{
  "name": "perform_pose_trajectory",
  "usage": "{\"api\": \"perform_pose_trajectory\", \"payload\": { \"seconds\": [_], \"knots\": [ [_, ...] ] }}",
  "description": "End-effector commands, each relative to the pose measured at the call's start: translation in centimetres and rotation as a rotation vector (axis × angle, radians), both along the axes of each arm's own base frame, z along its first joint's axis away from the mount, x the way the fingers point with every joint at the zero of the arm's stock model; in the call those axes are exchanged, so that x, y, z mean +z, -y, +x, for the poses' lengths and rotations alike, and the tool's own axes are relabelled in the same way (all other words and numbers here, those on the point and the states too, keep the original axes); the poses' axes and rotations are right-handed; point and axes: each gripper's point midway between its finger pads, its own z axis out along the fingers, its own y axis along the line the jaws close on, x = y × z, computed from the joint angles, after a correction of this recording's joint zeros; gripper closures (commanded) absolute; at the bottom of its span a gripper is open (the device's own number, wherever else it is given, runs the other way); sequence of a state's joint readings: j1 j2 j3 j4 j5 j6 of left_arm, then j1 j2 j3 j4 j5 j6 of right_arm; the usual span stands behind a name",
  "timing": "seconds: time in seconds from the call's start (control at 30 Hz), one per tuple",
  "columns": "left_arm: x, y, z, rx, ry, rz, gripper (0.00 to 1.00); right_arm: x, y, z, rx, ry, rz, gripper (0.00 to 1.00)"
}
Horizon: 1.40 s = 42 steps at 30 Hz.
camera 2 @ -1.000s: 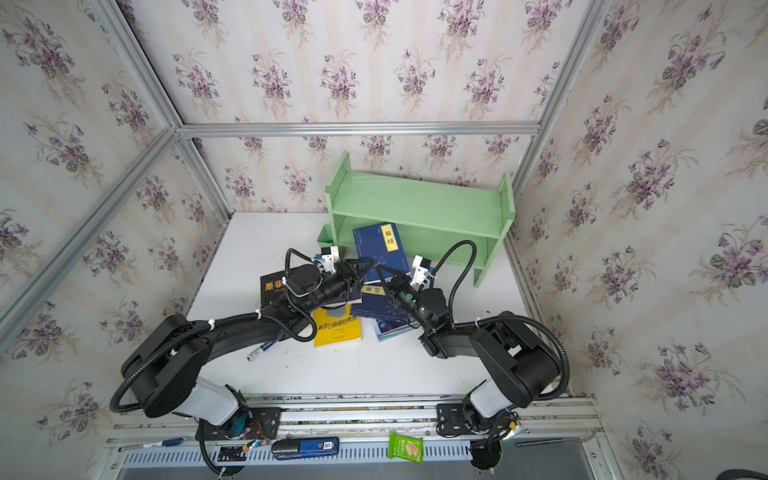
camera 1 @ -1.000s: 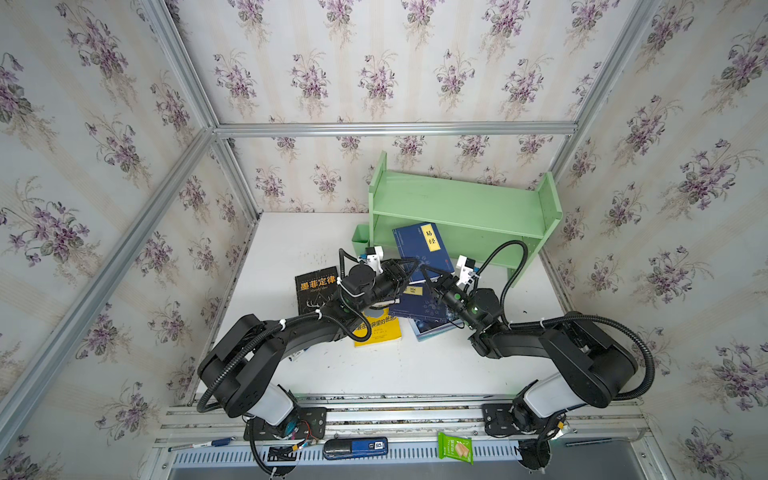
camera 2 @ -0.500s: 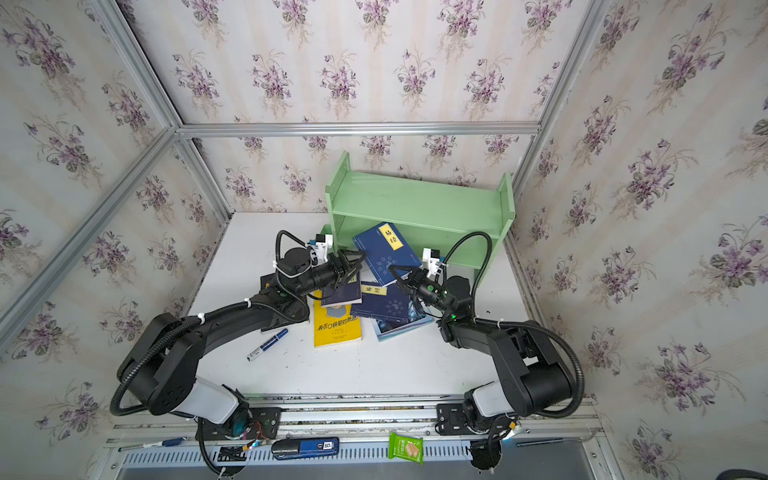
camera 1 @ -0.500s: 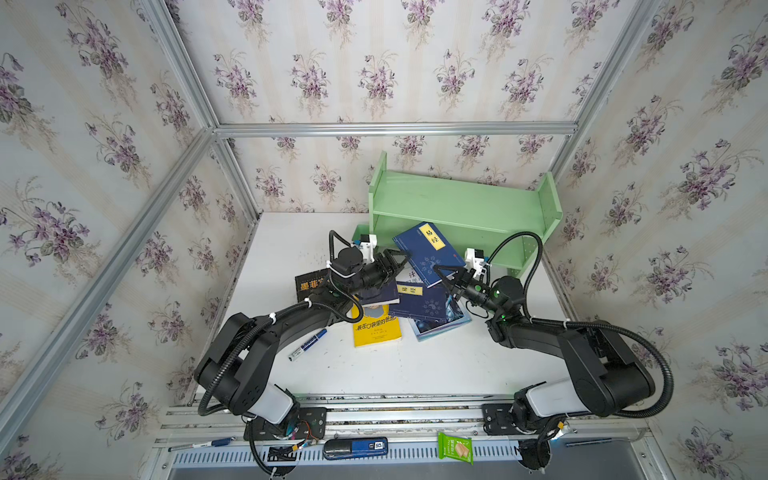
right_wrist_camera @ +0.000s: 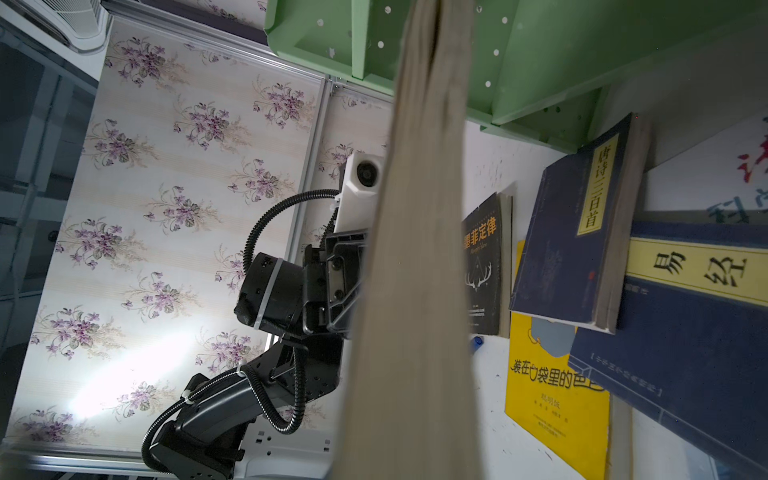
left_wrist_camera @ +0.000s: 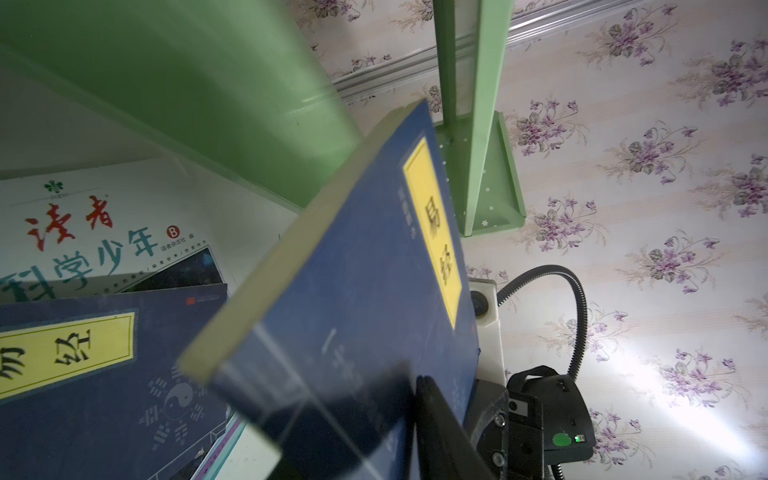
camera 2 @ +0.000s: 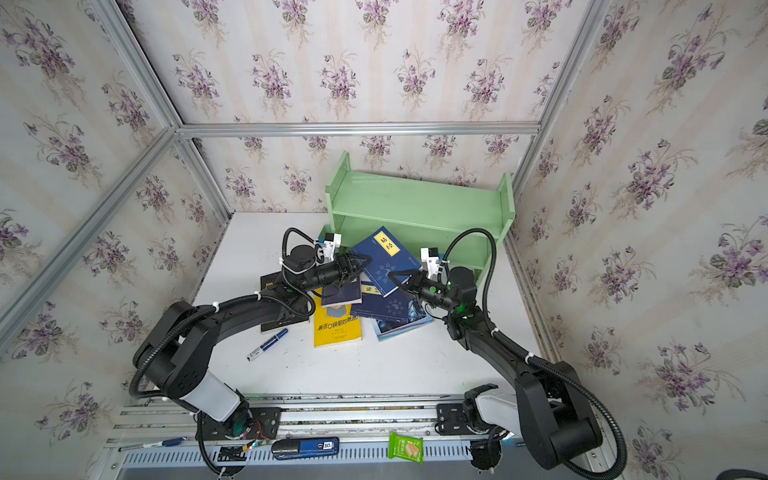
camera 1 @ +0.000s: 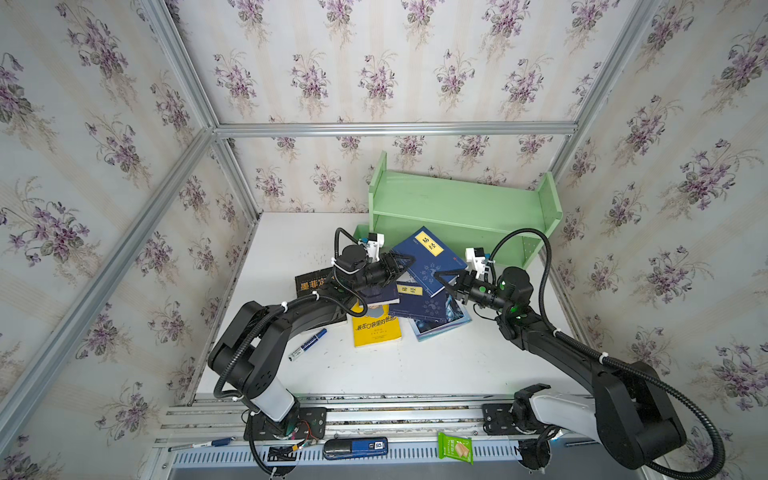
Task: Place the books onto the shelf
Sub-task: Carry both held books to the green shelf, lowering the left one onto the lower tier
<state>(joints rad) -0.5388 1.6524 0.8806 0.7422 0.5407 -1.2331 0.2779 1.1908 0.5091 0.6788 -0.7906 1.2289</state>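
A navy book with a yellow title label (camera 1: 428,257) (camera 2: 384,257) is raised and tilted in front of the pale green shelf (camera 1: 457,208) (camera 2: 415,203). My left gripper (camera 1: 405,264) (camera 2: 361,264) is shut on its left edge; in the left wrist view a black finger (left_wrist_camera: 436,415) presses on its cover (left_wrist_camera: 374,270). On its right edge my right gripper (camera 1: 440,278) (camera 2: 399,277) is shut, and the page edge (right_wrist_camera: 415,249) fills the right wrist view. Under it lie a second navy book (camera 1: 415,299), a small navy book (camera 1: 380,293), a yellow book (camera 1: 376,328), a black antler book (camera 1: 318,282) and a white-blue magazine (camera 1: 440,326).
A blue marker pen (camera 1: 307,344) lies on the white table left of the yellow book. A small green cup (camera 1: 361,230) sits at the shelf's left end. A green snack packet (camera 1: 455,446) rests on the front rail. Flowered walls close in on three sides.
My left gripper stayed at the raised navy book's left edge and closed on it. The right gripper kept its hold and drew back to the right.
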Motion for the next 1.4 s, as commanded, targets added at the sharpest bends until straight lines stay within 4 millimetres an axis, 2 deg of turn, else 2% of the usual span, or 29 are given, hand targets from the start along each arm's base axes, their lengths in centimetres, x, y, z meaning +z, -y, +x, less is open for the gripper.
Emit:
{"api": "perform_pose_trajectory", "payload": {
  "seconds": [0.0,0.07,0.13,0.27,0.4,0.57,0.7,0.8,1.03,1.1,1.2,1.37],
  "knots": [
    [4.2,0.7,-0.7,-0.063,0.097,-0.190,0.78,0.0,0.0,-0.4,0.012,0.019,-0.005,0.85],
    [4.4,0.5,-0.7,-0.052,0.090,-0.248,0.85,-0.4,0.3,-0.2,-0.013,0.006,-0.007,0.81],
    [3.5,-0.3,-0.3,0.006,0.072,-0.264,0.88,-1.1,0.6,0.1,-0.048,-0.016,-0.011,0.77],
    [2.4,-1.6,0.3,0.105,0.057,-0.279,0.92,-2.4,1.4,0.4,-0.115,-0.054,0.015,0.56],
    [2.3,-2.2,1.2,0.177,0.060,-0.298,0.94,-2.9,1.6,0.5,-0.161,-0.059,0.036,0.47],
    [2.0,-3.1,2.0,0.277,0.058,-0.355,0.95,-2.7,-0.5,1.1,-0.167,-0.047,0.030,0.44],
    [1.6,-3.0,2.6,0.308,0.039,-0.374,0.97,-2.0,-2.3,2.0,-0.138,-0.032,0.093,0.42],
    [1.4,-3.1,2.9,0.334,0.034,-0.378,0.97,-2.0,-3.0,2.6,-0.137,-0.035,0.150,0.45],
    [0.3,-3.5,3.5,0.384,0.018,-0.353,0.96,-3.7,-2.3,4.6,-0.242,-0.025,0.198,0.57],
    [-0.1,-3.4,3.7,0.388,0.006,-0.348,0.96,-3.6,-2.4,5.3,-0.250,-0.015,0.226,0.62],
    [-0.9,-3.3,4.0,0.395,-0.015,-0.346,0.95,-4.4,-2.7,6.5,-0.265,-0.029,0.218,0.76],
    [-1.9,-3.3,4.5,0.414,-0.039,-0.324,0.93,-6.0,-2.3,7.7,-0.310,-0.037,0.157,0.84]
  ]
}}
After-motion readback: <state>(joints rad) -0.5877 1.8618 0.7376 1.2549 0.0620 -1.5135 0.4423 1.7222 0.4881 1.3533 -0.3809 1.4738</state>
